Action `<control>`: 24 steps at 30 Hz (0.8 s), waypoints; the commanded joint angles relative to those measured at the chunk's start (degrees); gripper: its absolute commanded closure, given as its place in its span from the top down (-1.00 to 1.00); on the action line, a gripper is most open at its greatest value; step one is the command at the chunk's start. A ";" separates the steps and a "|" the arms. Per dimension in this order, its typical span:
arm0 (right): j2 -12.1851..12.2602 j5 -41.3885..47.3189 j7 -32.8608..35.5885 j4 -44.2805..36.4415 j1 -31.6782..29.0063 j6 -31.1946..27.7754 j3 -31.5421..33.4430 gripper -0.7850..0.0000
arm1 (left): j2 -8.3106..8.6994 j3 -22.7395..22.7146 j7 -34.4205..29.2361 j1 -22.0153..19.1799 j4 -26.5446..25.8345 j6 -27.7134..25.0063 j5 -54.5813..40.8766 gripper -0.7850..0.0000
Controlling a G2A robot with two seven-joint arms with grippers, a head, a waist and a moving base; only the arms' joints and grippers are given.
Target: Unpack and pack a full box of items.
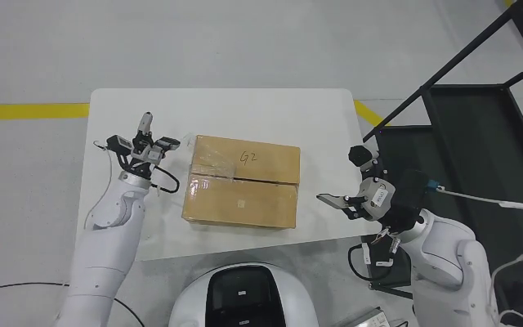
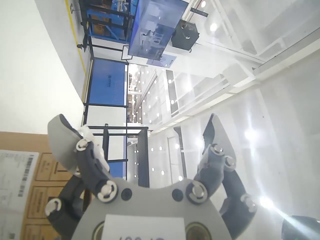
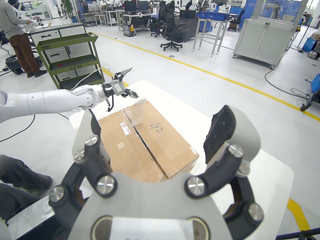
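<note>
The left gripper (image 2: 138, 136) has its jaws spread wide with nothing between them. It hangs over the left part of the table (image 1: 319, 114), just beside the far left corner of the box (image 1: 241, 181). Its lower finger (image 3: 132, 94) points at a loose end of clear tape (image 3: 138, 106) that stands up from the box's left end; whether the two touch cannot be told. The right gripper (image 3: 157, 131) is also wide open and empty, held off the box's right side near the table's right edge and facing the box. The cardboard box sits closed in the middle of the table. Its two top flaps meet along a seam running left to right, with clear tape over the left stretch. A paper label (image 2: 15, 178) is stuck on its left wall.
</note>
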 commanded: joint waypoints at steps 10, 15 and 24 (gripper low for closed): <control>0.00 0.00 0.00 0.00 0.00 0.00 0.00 1.00 | -1.85 5.38 -1.17 -5.01 9.41 -5.11 2.64 1.00; 0.00 0.00 0.00 0.00 0.00 0.00 0.00 1.00 | -1.94 5.62 -1.80 -5.25 9.79 -9.01 5.45 1.00; 0.00 0.00 0.00 0.00 0.00 0.00 0.00 1.00 | -1.80 5.23 0.18 -5.00 9.39 -12.72 11.56 -1.00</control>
